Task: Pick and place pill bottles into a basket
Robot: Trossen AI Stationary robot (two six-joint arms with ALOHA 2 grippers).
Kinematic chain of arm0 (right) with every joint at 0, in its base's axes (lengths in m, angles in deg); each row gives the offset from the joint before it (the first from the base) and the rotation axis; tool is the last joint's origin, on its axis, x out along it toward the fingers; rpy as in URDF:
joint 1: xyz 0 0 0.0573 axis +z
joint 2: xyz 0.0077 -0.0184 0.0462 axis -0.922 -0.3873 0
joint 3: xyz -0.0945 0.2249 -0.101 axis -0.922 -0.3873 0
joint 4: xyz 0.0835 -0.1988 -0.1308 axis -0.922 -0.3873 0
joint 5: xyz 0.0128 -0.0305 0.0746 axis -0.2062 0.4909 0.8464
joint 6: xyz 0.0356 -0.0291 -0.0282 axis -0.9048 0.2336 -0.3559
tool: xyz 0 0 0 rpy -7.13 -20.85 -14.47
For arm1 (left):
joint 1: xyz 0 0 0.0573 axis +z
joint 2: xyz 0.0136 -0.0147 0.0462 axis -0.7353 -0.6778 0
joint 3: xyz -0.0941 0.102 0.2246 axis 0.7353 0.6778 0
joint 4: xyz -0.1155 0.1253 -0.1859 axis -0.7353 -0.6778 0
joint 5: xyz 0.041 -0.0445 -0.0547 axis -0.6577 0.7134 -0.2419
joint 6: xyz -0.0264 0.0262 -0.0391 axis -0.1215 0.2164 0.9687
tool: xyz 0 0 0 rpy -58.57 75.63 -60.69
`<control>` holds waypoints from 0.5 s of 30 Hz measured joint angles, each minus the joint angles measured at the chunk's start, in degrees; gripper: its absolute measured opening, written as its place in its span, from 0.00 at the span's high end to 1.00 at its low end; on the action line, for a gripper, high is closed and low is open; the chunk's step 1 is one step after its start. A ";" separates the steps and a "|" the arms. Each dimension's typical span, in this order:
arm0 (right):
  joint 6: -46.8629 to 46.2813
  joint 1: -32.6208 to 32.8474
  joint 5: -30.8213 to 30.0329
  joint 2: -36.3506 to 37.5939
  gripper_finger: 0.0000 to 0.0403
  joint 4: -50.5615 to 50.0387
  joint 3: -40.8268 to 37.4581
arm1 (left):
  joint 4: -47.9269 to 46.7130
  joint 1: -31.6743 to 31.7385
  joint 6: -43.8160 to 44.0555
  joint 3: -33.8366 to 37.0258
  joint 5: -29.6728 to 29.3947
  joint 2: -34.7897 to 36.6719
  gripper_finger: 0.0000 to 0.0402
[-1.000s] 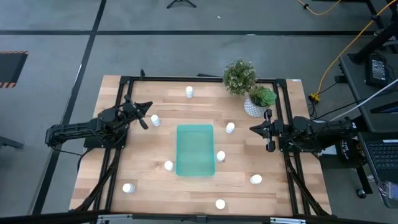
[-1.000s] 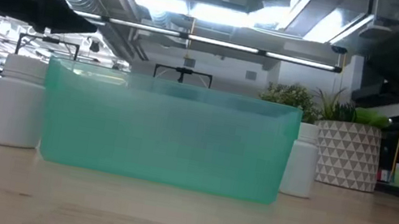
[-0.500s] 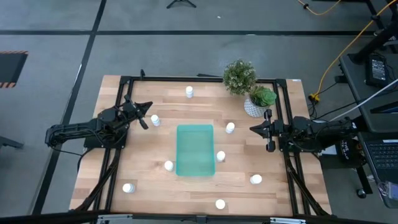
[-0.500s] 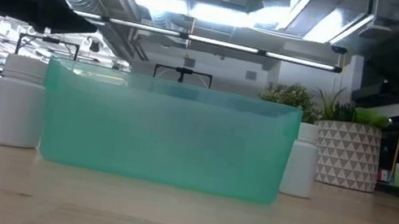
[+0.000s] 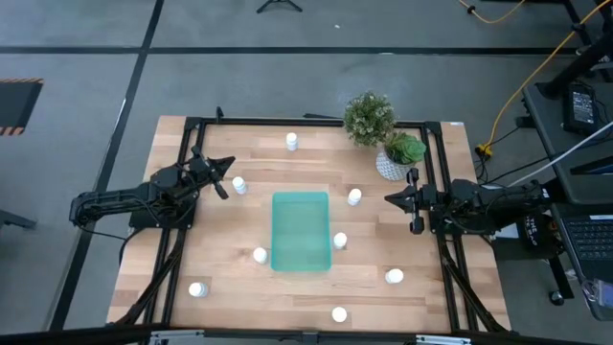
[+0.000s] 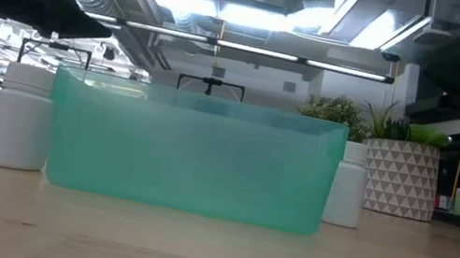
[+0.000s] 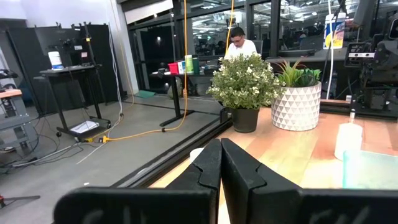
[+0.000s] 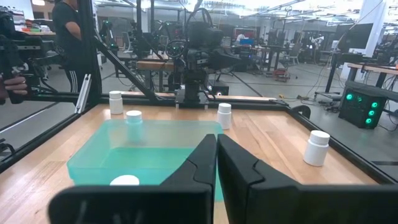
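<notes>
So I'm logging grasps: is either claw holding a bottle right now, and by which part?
Nothing is held. The left claw and right claw are both shut on nothing, parked at the table's sides; the basket is empty.

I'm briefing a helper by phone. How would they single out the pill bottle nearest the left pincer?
Find the teal basket in the middle of the wooden table. Go from its far corner toward the left pincer at the table's left side. The pill bottle stands right beside that pincer's tips, the only bottle that close to an arm.

Bright even overhead light, glaring ceiling lamps (image 6: 232, 11) in low view, soft short shadows, near claw fingers (image 7: 211, 171) blurred
</notes>
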 joint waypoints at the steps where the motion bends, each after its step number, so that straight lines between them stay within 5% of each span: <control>1: 0.01 0.01 0.00 0.00 0.95 0.00 0.00 | 0.00 0.00 0.02 0.00 0.05 0.00 0.99; 15: 0.05 -0.01 -0.04 0.00 0.95 0.11 0.01 | 0.00 0.00 0.05 0.00 0.69 0.00 0.99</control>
